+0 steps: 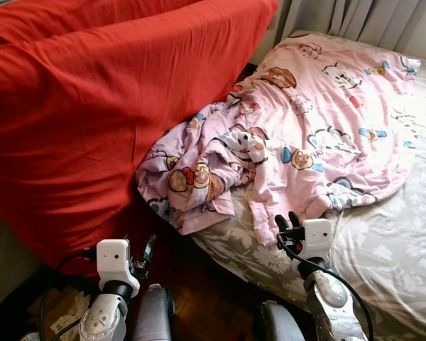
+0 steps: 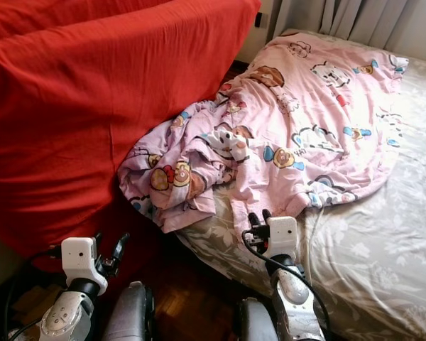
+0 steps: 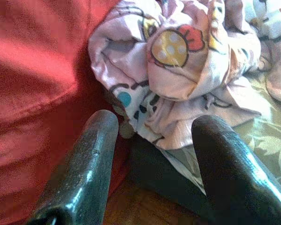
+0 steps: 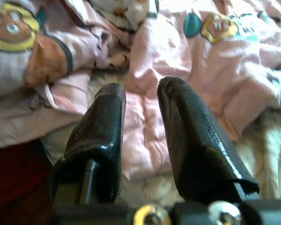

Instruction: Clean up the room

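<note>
A pink cartoon-print blanket (image 1: 319,121) lies spread over the bed, and its near left part is bunched into a crumpled heap (image 1: 199,177) at the bed's corner. My right gripper (image 1: 287,220) hovers low at the blanket's near hanging edge (image 4: 145,136). Its fingers are open, with a narrow gap and nothing between them. My left gripper (image 1: 148,249) is open too, at about the bed's height in front of the red cover. In the left wrist view it (image 3: 157,124) points at the crumpled heap (image 3: 178,61) from a short way off.
A big red cover (image 1: 92,121) drapes a tall bulky piece on the left, touching the blanket heap. The bed's grey floral sheet (image 1: 397,241) shows on the right. Dark wooden floor (image 1: 213,298) lies between them. Curtains (image 1: 369,18) hang behind. Crumpled paper (image 1: 57,312) lies bottom left.
</note>
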Tool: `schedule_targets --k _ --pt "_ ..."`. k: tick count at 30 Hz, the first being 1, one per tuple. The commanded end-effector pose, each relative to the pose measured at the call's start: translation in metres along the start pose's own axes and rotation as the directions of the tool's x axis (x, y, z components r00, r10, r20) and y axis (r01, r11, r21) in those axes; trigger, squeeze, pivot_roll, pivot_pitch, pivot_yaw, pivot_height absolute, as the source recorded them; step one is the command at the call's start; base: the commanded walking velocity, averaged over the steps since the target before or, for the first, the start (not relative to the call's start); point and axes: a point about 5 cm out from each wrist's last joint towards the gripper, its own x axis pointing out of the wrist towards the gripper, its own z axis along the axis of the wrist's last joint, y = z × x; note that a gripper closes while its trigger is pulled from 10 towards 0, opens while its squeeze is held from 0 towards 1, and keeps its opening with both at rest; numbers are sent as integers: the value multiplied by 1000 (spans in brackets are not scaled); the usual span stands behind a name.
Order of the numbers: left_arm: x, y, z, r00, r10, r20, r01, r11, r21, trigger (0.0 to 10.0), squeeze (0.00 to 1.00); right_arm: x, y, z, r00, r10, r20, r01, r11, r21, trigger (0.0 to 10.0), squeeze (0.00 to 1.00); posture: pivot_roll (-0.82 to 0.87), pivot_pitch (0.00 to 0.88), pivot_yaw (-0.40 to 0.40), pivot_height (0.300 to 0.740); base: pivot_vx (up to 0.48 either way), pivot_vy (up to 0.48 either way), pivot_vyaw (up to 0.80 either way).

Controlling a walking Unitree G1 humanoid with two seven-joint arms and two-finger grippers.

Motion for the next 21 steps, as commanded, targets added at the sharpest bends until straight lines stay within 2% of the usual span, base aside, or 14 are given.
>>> schedule_targets --k 1,10,18,21 --pt "-2 0 -3 1000 1 -18 -1 1000 -1 10000 0 -1 -1 -4 1000 -1 -18 1 1000 5 10000 0 29 188 -47 576 0 0 0" --pt "-2 -1 -4 1000 -4 -29 4 1000 14 10000 0 -2 2 -5 999 26 -23 -26 1000 4 10000 0 30 191 -51 576 0 0 0" --pt "-1 -2 -5 999 -8 -31 9 1000 13 10000 0 -1 5 -3 998 62 -6 -62 997 -35 10000 0 31 189 -49 576 0 0 0" --pt "-1 -2 -5 999 -8 -34 9 1000 16 10000 0 -1 6 -4 998 62 -18 -63 998 -32 10000 0 35 187 -50 576 190 0 0"
